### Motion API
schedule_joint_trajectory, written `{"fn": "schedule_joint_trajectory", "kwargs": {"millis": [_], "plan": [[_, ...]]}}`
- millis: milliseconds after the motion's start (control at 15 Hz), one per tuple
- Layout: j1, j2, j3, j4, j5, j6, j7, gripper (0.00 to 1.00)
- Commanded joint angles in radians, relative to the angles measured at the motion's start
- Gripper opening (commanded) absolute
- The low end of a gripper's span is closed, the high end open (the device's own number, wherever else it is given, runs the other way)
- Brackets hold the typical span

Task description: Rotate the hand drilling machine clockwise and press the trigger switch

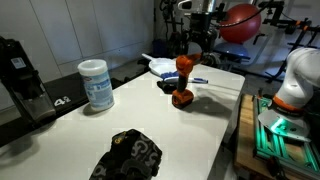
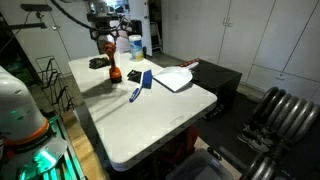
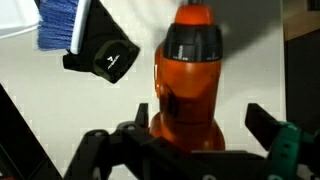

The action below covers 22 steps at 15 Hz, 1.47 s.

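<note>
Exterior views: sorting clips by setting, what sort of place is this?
Probably a garage or home gym: a white worktable with an orange drill, a white machine lit green beside it, and a red exercise ball behind.

Bare tabletop [image 1: 140, 112] lies open between the canister [image 1: 96, 85] and the drill [image 1: 183, 82]; a dustpan [image 2: 172, 78] sits near the drill.

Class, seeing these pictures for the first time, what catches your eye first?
The orange drill standing upright on the white table draws the eye first; it fills the wrist view, with the open fingers either side. Next come the red ball behind the table and the white canister on it.
</note>
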Motion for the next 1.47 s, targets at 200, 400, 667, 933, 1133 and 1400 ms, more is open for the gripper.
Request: {"fn": "schedule_joint_trajectory", "kwargs": {"millis": [200,400,667,933,1133,1400], "plan": [[-0.007,0.037,0.017,-0.030,-0.014,0.094,0.091,0.71],[-0.012,0.038,0.021,-0.034,-0.010,0.114,0.201,0.47],[-0.015,0.025,0.032,-0.038,-0.028,0.143,0.427,0.33],[-0.024,0.035,0.055,-0.029,-0.056,0.136,0.679,0.33],[-0.032,0.043,0.073,-0.017,-0.061,0.123,0.858,0.33],[-0.043,0.056,0.095,0.001,-0.064,0.106,1.079,0.33]]}}
